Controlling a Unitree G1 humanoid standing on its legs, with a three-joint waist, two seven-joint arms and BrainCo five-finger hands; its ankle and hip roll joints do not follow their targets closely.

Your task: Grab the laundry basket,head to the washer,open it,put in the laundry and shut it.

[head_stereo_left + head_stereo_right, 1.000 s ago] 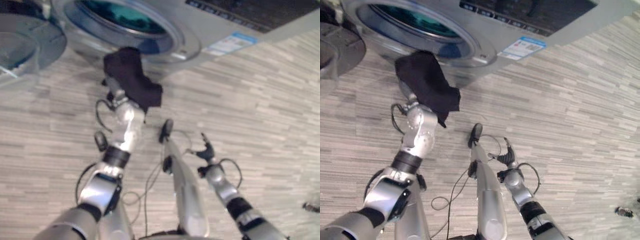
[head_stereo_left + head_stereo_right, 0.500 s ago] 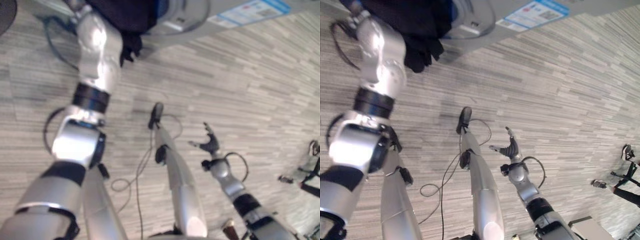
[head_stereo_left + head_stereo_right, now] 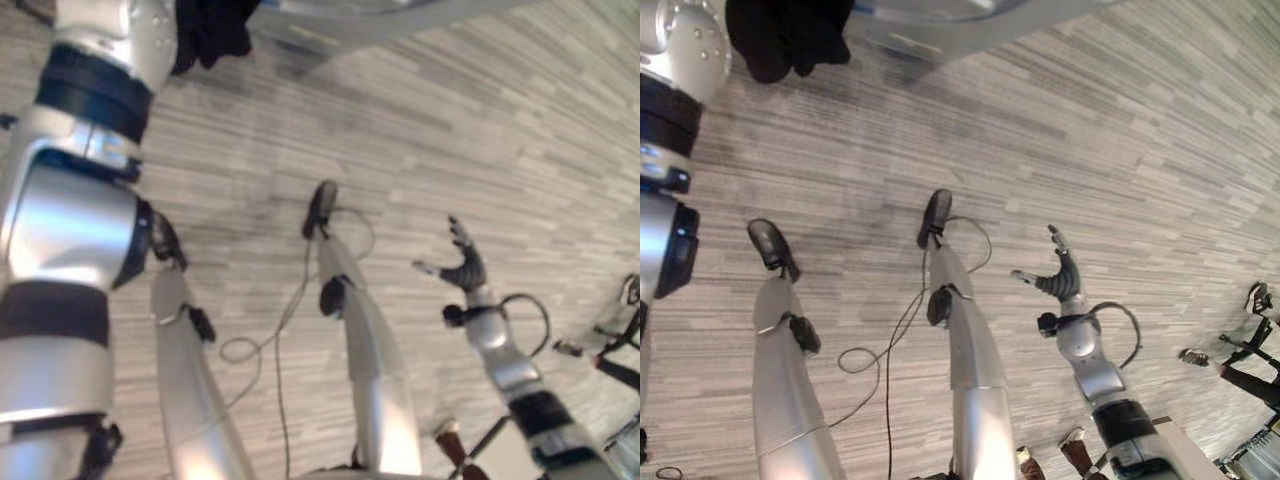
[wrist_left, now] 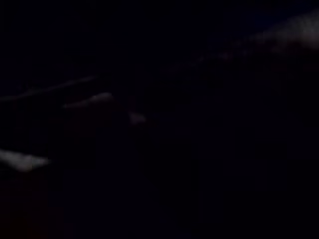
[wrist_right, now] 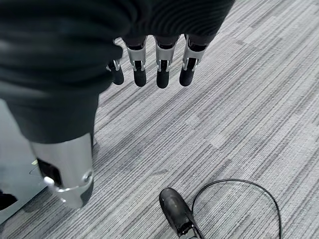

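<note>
A black garment (image 3: 212, 28) hangs at the end of my raised left arm, right below the grey washer's lower front edge (image 3: 340, 15). The cloth (image 3: 785, 35) covers my left hand, so I cannot make out its hold. The left wrist view is dark all over. Low at my right side, my right hand (image 3: 465, 268) hovers over the carpet, open and holding nothing. In the right wrist view its fingers (image 5: 159, 69) hang straight above the floor.
Grey striped carpet (image 3: 1160, 150) spreads out to the right of the washer. Dark legs of a person show at the far right edge.
The camera has tipped down, so the washer door and drum have slid out past the top. My left arm has moved with the black garment. The right hand has shifted slightly.
</note>
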